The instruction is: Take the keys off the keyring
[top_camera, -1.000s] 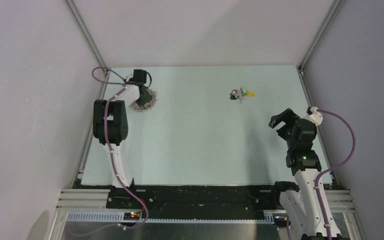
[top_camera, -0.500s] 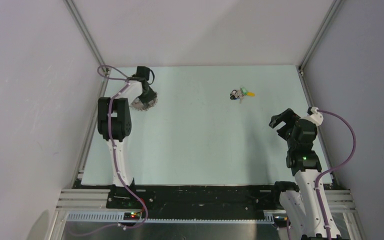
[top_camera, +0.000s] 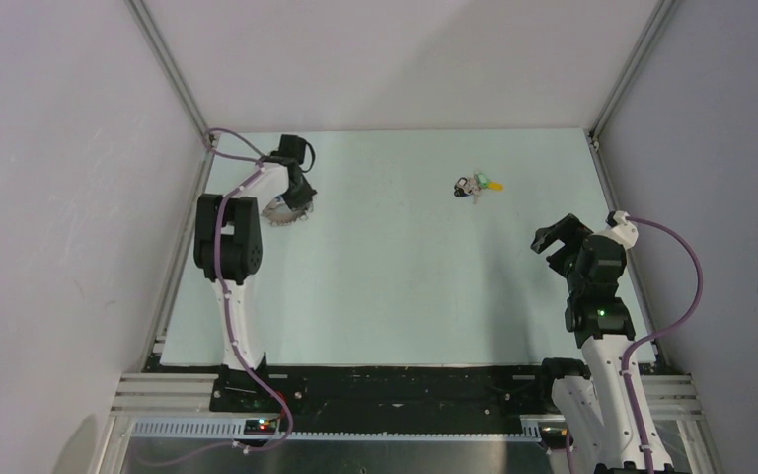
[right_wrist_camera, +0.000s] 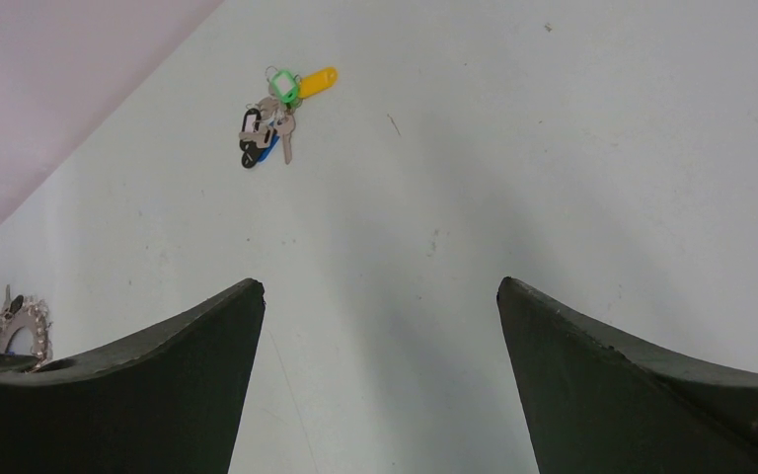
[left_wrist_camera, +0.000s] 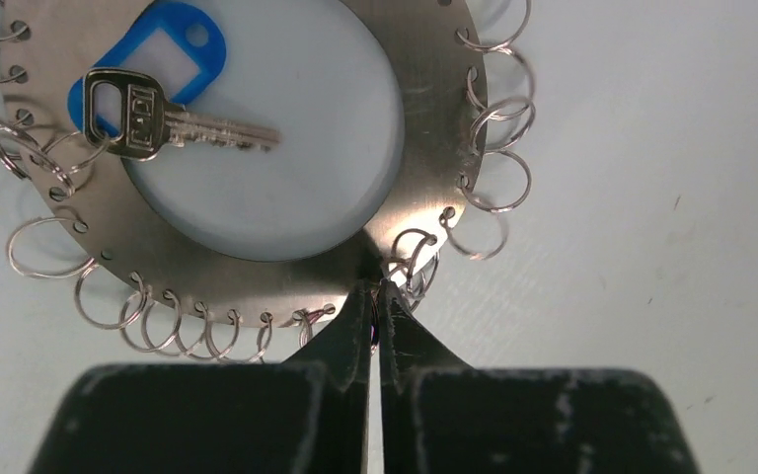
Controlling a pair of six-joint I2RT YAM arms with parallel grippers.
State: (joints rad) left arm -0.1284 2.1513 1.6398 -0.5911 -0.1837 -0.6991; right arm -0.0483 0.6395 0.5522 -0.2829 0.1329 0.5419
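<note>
Change: over the last second the left arm's wrist has swung a little toward 3 o'clock and its elbow has followed, while the left gripper stays at the keyring.
Unchanged: loose keys and the right arm sit where they were a second ago.
Left gripper: clenched, its two fingers pressed almost together with only a hairline slit between them. The tips touch the keyring's flat band at its 5 o'clock, right where a small wire loop hangs. Whether they pinch the band, that loop or nothing cannot be told.
Right gripper: released, fingers spread wide, holding nothing. It hangs over bare table at the table's 3 o'clock, well apart from the loose keys.
Keyring: flat on the table at its 10 o'clock, near the left wall. It is a broad silver band pierced with holes round its rim.
Split rings: thin wire loops threaded through those holes, fanning outward round most of the band.
Key: one silver key inside the band's opening at 10 o'clock, blade pointing to 3 o'clock, lying across a blue tag.
Loose keys: small clump at the table's 1 o'clock with green, yellow, blue and black tags, well apart from the keyring and both grippers.
</note>
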